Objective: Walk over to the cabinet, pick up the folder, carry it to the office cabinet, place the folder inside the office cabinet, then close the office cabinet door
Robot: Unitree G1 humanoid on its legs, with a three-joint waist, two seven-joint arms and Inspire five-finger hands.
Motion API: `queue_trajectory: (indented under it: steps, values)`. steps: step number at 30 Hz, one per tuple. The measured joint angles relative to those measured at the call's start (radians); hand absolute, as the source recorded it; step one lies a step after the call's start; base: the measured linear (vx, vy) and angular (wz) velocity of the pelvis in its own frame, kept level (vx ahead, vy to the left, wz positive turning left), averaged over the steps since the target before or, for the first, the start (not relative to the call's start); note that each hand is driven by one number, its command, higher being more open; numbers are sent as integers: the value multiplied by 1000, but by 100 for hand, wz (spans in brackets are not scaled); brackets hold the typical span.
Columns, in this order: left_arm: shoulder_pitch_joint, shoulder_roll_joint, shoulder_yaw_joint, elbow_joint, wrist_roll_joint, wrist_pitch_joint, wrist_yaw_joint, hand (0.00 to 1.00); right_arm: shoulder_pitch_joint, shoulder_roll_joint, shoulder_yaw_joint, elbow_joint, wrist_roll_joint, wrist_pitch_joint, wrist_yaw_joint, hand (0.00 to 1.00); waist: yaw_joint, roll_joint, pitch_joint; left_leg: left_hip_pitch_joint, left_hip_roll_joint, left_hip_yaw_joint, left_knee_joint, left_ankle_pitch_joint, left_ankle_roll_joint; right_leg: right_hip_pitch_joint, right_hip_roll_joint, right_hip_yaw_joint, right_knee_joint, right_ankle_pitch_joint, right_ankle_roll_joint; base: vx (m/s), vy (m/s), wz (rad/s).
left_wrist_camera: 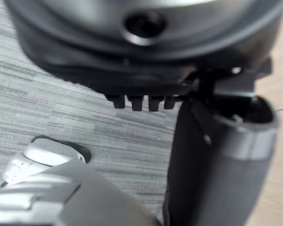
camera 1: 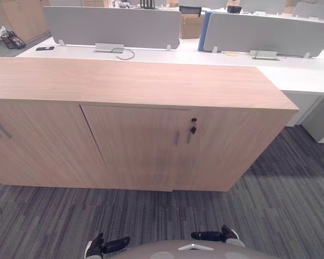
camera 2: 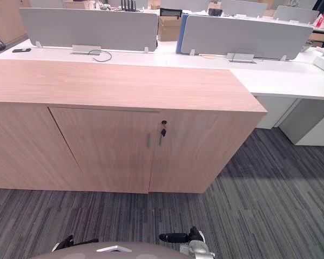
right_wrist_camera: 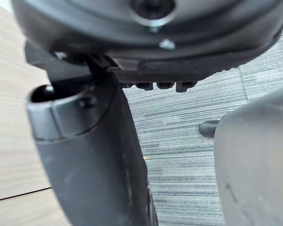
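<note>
2 shut doors (camera 1: 135, 145) on wooden cabinet (camera 1: 140, 83) straight ahead, key (camera 1: 193, 129) in lock. Left hand (left_wrist_camera: 146, 70) and right hand (right_wrist_camera: 151, 52) above carpet (camera 1: 270, 216), fingers (left_wrist_camera: 137, 101) foreshortened to stubs, loose, gripping nothing. Whereabouts of folder impossible to tell.

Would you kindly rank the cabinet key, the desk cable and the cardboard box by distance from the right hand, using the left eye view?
From the right hand, low by the cabinet:
1. Key, cabinet front.
2. Cable, white desk behind.
3. Cardboard box, beyond the dividers.
</note>
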State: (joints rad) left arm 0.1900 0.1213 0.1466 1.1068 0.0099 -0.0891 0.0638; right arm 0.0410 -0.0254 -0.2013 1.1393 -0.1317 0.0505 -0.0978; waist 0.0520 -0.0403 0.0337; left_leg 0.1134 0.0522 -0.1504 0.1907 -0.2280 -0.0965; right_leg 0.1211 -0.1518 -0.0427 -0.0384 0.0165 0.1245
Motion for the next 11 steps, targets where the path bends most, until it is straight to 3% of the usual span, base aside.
queue_trajectory:
  steps: [11]
  values:
    - [-4,4,-11,2,0,1,-1,100,0,0,-6,1,1,-1,1,100,0,0,-10,0,-3,7,14,-15,12,5,-2,0,-13,2,2,36,36,-2]
